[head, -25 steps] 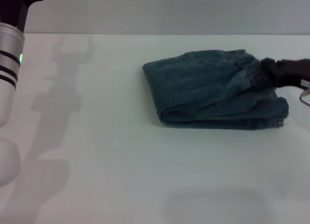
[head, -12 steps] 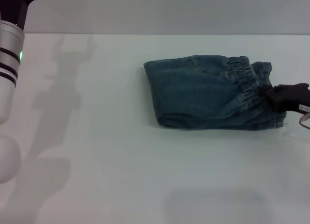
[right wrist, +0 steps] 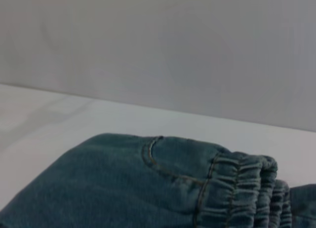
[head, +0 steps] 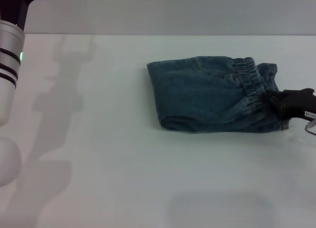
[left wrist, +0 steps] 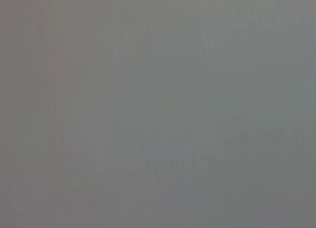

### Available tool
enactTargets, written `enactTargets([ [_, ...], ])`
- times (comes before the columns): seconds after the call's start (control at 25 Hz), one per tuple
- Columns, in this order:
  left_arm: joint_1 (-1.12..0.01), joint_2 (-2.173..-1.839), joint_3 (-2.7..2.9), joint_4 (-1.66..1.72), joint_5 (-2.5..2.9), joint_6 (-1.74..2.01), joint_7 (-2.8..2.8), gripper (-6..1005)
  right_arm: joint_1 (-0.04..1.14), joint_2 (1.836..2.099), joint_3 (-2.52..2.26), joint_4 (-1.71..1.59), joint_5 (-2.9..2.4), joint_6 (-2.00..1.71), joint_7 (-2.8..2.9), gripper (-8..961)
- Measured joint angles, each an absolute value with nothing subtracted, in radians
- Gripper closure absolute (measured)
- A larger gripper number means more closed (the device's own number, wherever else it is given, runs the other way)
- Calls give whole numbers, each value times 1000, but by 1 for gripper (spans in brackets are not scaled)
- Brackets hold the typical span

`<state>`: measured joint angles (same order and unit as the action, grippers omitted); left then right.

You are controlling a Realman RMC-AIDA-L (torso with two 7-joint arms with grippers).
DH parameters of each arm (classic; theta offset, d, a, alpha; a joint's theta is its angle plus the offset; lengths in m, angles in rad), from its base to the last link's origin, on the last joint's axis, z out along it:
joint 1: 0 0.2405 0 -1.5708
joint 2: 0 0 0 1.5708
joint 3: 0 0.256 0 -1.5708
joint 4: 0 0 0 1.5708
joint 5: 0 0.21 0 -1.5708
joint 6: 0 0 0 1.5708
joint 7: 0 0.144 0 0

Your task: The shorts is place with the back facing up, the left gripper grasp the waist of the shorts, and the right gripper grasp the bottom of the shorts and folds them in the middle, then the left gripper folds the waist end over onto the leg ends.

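The blue denim shorts lie folded on the white table, fold edge on the left. The gathered waist of the shorts rests on top at the right, over the bottom of the shorts, of which only a strip peeks out. My right gripper comes in low from the right edge and is shut on the near end of the waist. The right wrist view shows the shorts and the ruffled waist close up. My left arm is raised at the far left; the left gripper is out of view.
The white table stretches around the shorts, and a grey wall stands behind its far edge. The left arm's shadow falls across the table's left part. The left wrist view is plain grey.
The right gripper has come down and toward me with the waist. The raised waistband has settled flat onto the leg end. The left arm has not moved.
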<state>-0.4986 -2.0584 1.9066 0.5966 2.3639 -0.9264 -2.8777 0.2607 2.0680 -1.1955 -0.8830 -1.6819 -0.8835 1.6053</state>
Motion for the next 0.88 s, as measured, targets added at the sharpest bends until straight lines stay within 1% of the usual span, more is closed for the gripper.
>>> enactTargets([
  [0.24,-499,-2058,1906,597,2364,-927,-2878,156,254,2075,-1196,-883,-1685,-884,1553,801],
  [0.4,-499,-2058,1907,597,2364,-930,-2878,156,236,2077,-1195,-885,-1590,-890,1472,790],
  [0.64,-496,-2058,1907,597,2364,-933,-2878,157,217,2073,-1166,-902,-1483,-966,1392,564],
  [0.84,-494,-2058,1907,597,2364,-934,-2878,157,214,2076,-1137,-939,-1422,-1007,1350,468],
  [0.88,-494,-2058,1907,597,2364,-934,-2878,157,218,2076,-1138,-941,-1394,-1011,1331,468],
])
